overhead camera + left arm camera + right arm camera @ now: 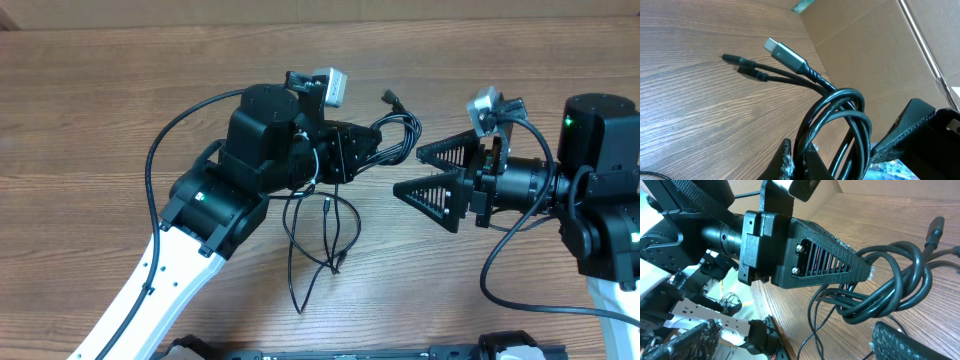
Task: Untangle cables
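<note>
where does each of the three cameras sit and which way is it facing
Overhead: above the table, facing straight down; both arms show, left gripper shut on the cables, right gripper open.
Left wrist: looks along its own fingers at the cable loops and plugs.
Right wrist: looks across at the left gripper; its own fingers edge the bottom.
Shared: all three show the cable bundle.
</note>
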`<state>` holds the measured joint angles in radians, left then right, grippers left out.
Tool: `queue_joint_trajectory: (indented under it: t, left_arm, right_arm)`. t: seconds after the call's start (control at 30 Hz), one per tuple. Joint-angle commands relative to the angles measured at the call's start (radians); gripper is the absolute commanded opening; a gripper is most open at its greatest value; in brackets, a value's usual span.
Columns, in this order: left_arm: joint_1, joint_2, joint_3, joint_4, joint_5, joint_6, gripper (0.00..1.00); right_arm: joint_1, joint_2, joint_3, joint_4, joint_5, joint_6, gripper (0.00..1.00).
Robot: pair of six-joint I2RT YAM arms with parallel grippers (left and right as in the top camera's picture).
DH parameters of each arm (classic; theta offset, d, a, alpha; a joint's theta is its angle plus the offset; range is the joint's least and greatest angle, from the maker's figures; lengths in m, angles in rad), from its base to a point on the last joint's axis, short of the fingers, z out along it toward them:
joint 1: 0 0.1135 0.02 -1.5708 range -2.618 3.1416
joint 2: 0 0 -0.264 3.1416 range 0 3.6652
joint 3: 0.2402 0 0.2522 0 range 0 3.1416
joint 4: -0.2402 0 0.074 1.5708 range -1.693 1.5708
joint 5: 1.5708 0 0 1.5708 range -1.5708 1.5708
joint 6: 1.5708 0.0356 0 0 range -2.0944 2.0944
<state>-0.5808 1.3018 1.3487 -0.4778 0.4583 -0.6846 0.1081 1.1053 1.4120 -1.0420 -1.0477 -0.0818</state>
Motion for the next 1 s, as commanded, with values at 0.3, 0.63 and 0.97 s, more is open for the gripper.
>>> queue_joint_trajectory:
  t: [0.3, 0.63, 0.97]
  left_arm:
    - [-0.003, -0.006, 0.013, 0.007, 0.06, -0.015, 0.04]
    - [-0.021, -0.006, 0.013, 0.011, 0.071, -0.014, 0.04]
    - [-0.061, -0.006, 0.013, 0.026, 0.066, -0.011, 0.04]
  right_arm:
    - [0.004, 0.0, 0.014, 0.005, -0.016, -0.005, 0.95]
    - [0.004, 0.003, 0.014, 0.013, -0.016, -0.004, 0.96]
    - [0.004, 0.008, 0.014, 0.005, -0.016, -0.004, 0.96]
